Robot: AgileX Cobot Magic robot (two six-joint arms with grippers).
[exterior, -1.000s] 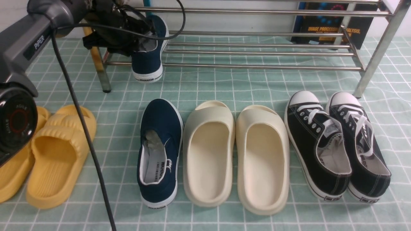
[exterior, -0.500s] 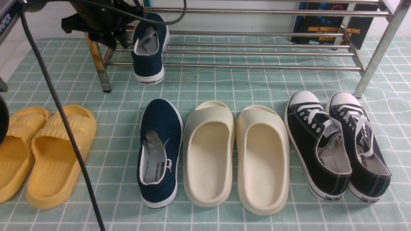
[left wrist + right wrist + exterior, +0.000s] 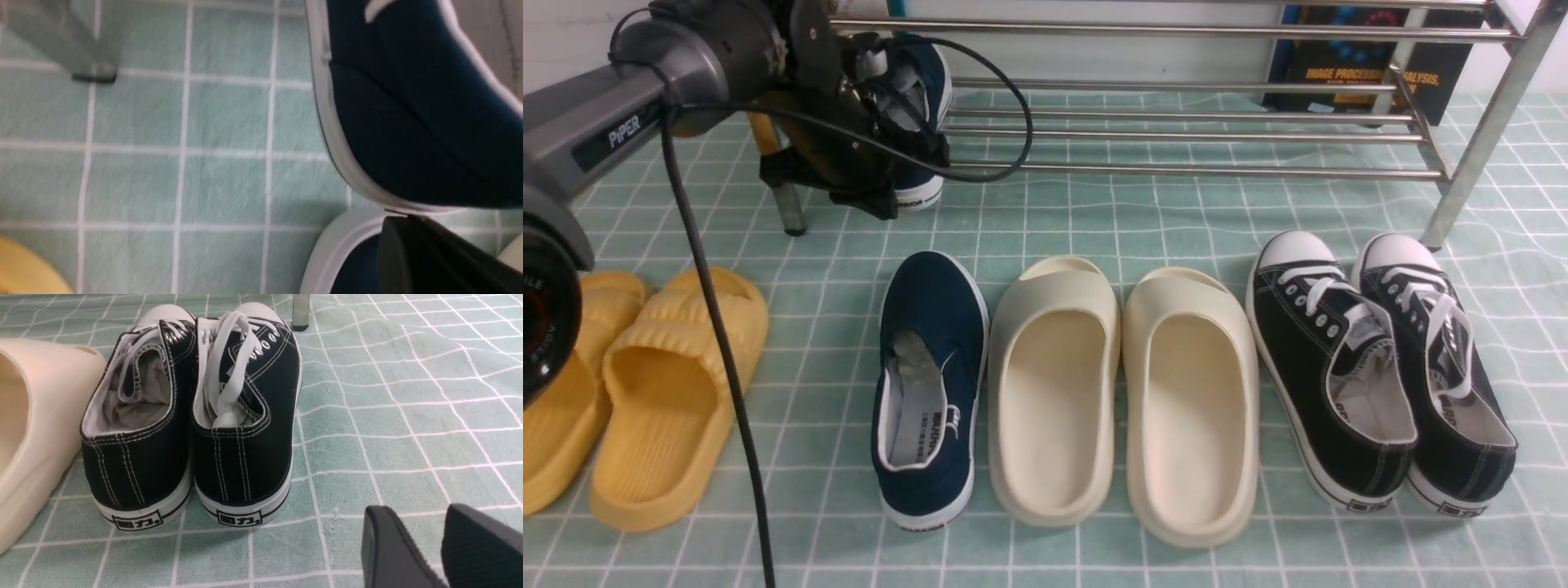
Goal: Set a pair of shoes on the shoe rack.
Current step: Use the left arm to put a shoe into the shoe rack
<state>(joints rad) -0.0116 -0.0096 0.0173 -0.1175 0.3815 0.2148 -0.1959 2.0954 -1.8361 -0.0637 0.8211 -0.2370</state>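
One navy slip-on shoe [image 3: 929, 77] lies tilted on the left end of the steel shoe rack [image 3: 1176, 114], its heel hanging over the front bar. The other navy shoe [image 3: 931, 327] sits on the floor in front. My left gripper [image 3: 882, 200] hangs low in front of the racked shoe's heel. In the left wrist view the gripper [image 3: 404, 228] looks shut, its tip just below the racked shoe's [image 3: 408, 122] white sole, with nothing between the fingers. The floor shoe's toe [image 3: 339, 253] shows beneath. My right gripper [image 3: 421, 514] is slightly open and empty over the floor.
Yellow slides [image 3: 645, 384] lie at the left, cream slides [image 3: 1127, 392] in the middle and black lace-up sneakers [image 3: 1380, 367] at the right. A book [image 3: 1372, 57] stands behind the rack. The rack's yellowed leg [image 3: 768, 147] is beside my left arm, whose cable [image 3: 711, 310] hangs down.
My left gripper moved away from the navy shoe to the left, then came down and closed in front of its heel. The shoe stays leaning on the rack.
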